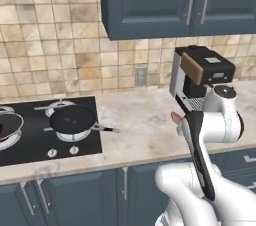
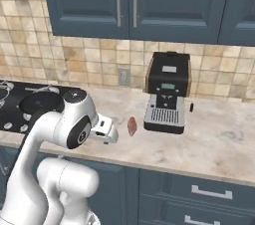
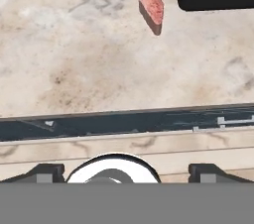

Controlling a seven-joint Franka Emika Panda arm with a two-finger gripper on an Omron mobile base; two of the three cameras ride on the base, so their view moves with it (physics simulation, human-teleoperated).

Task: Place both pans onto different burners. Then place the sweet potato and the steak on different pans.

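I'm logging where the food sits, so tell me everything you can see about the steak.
The steak is a small pinkish-red slab with paler streaks, looking like raw meat. It seems to stand on a thin edge rather than lying flat, on the beige stone-look counter, casting a small shadow. It sits just left of the coffee machine's drip tray corner, apart from it, and well right of the cooktop. Nothing else touches it; the open tool is back from it.

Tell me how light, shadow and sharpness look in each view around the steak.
Hand view: the steak is fairly crisp and shows a dark brown side, with no clear shadow on the counter, whose mottling looks soft. Right base view: even flat light, only a faint shadow by the steak; the coffee machine shows no glare. Left base view: soft overall, the pan dull black.
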